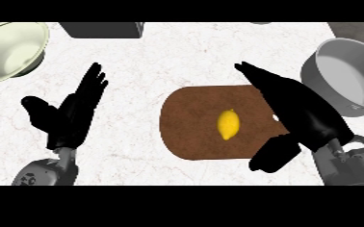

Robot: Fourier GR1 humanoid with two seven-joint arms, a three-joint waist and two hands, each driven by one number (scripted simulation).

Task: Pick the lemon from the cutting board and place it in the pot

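1. Presently, the small yellow oval lemon (pixel 227 124) is seen lying on the brown wooden cutting board with rounded corners (pixel 192 125), slightly right of the board's centre, untouched.
2. The long axis of the lemon is set nearly along the near-far direction of the view, tilted a little.
3. The black right hand (pixel 295 113) is held over the board's right edge, just beside the lemon and to its right; its fingers are spread straight, pointing away to the upper left, with the thumb apart below. Nothing is held.
4. The black left hand (pixel 71 113) is shown well apart at the left over the white marbled surface (pixel 142 67), fingers straight and relaxed, resting.
5. The right hand is judged the nearer one; a short move leftward is called for.
6. The grey round metal pot (pixel 341 77) stands at the right edge, beyond the right hand.
7. Open room is left between board and pot; a pale green bowl (pixel 18 48) occupies the far left corner.
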